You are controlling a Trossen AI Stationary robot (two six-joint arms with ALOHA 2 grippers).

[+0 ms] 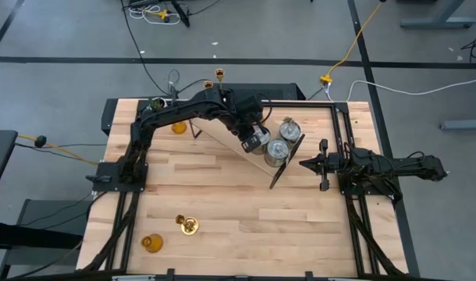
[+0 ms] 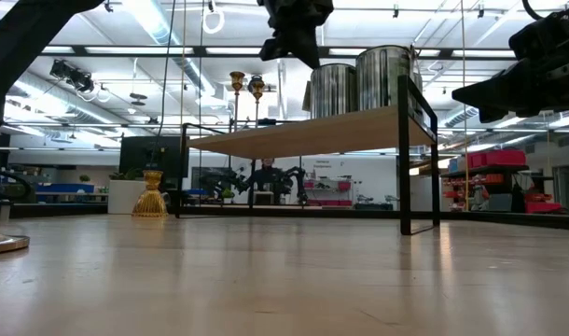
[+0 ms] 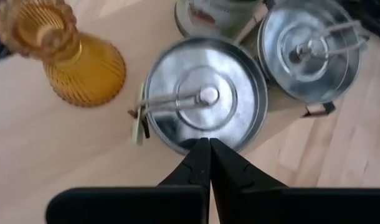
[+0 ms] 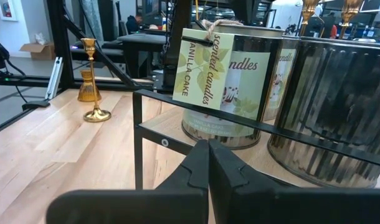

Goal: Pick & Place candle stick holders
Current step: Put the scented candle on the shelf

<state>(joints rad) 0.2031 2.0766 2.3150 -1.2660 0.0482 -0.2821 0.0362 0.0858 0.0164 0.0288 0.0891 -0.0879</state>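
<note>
High view — left gripper (image 1: 251, 145) closed, empty, above silver tins (image 1: 278, 150) | right gripper (image 1: 304, 164) closed — beside shelf (image 1: 300, 104)

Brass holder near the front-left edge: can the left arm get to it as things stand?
Probably yes. The brass holder stands on open table with only an amber holder beside it. The left gripper, shut, hovers over the silver cylinders on the shelf, holding nothing.

The third silver tin (image 3: 218, 15) is cut off by the frame's edge.
</note>
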